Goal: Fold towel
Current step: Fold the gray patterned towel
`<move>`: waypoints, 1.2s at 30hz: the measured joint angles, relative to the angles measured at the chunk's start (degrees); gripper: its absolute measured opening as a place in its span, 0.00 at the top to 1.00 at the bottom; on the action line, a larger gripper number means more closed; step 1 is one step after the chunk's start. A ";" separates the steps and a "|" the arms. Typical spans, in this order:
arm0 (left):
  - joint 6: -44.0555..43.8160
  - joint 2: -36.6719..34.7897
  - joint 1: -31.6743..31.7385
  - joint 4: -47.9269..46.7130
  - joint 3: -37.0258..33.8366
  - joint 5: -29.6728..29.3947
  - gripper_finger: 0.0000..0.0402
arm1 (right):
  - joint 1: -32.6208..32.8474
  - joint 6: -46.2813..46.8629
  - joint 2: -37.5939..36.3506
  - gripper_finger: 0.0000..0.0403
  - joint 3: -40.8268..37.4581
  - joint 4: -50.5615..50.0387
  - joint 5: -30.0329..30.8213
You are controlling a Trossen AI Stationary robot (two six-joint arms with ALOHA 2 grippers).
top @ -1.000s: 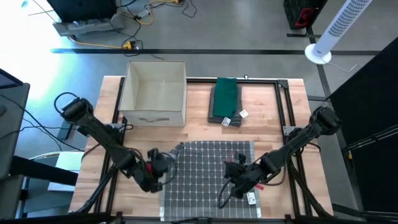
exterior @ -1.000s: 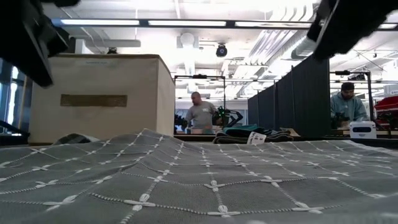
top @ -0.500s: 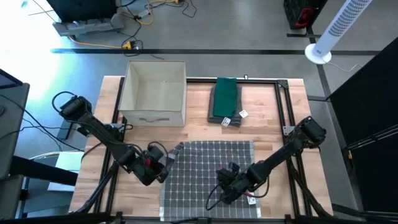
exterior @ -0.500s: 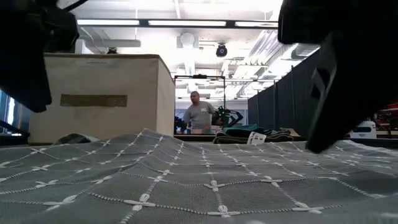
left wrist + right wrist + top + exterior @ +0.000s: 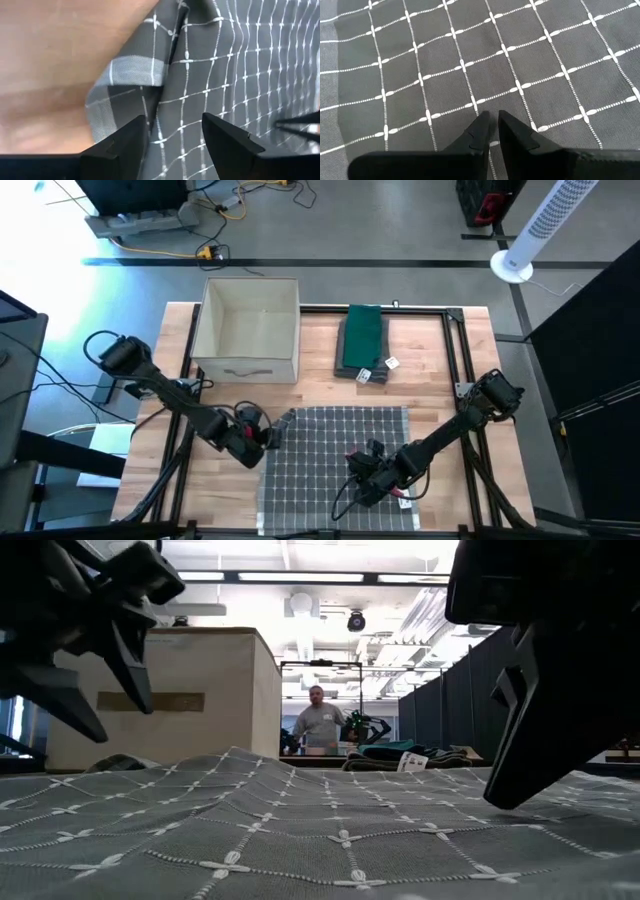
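Note:
The grey towel (image 5: 335,465) with a white grid lies spread flat on the table's near half. Its far-left corner (image 5: 127,75) is turned over in a rumpled flap. My left gripper (image 5: 262,435) hovers open just above that corner. In its wrist view its fingers (image 5: 172,127) stand on either side of a raised crease. Over the towel's near-middle, my right gripper (image 5: 360,480) points down, with its fingers (image 5: 493,122) shut right at the cloth. My right gripper's shut fingertips (image 5: 482,127) come down from above onto the flat grey cloth (image 5: 470,80) in the towel's near-middle. I cannot tell whether they touch it or stop just above. The cloth around them lies flat and unbunched.
A beige open box (image 5: 250,330) stands at the far left. A folded green cloth (image 5: 362,338) with tags lies beside it. A small label (image 5: 405,498) sits by the towel's near-right edge. Black frame rails (image 5: 465,360) run along the table's sides. People stand in the room beyond.
My left gripper has moved toward the table's far and right edges, up to the towel's turned-over corner. My right gripper has moved toward the table's left edge and down, onto the towel's near-middle. The towel itself has not shifted.

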 joint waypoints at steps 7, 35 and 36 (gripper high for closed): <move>-3.06 5.34 0.69 2.38 0.00 -2.16 0.52 | 0.20 0.20 0.00 0.94 -0.02 0.04 0.37; -2.58 7.93 1.38 1.76 -0.42 -10.93 0.97 | 0.49 1.09 0.00 0.94 -0.02 0.39 0.79; -2.52 7.71 1.23 1.66 -0.42 -10.38 0.97 | 0.50 1.08 -0.02 0.94 -0.02 0.39 0.78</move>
